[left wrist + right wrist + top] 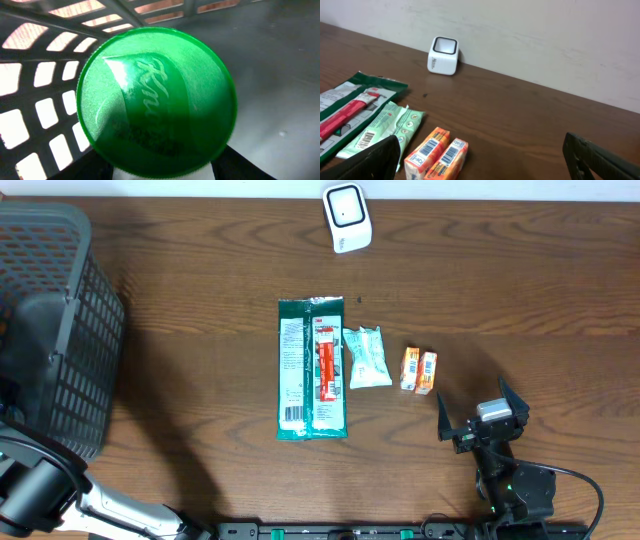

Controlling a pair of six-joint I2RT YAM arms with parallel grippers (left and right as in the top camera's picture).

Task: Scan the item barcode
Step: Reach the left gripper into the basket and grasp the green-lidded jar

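**Green-capped jar (157,100) fills our left wrist view**

Whether the left gripper (162,174) grips it we cannot tell; only 2 dark finger edges show beside its white body. We judge it rigid, smooth and round, likely to twist, so hold it across the finely ribbed cap edge. It sits inside the basket (60,310). Our right gripper (473,395) gapes empty, well apart from the scanner (346,217).
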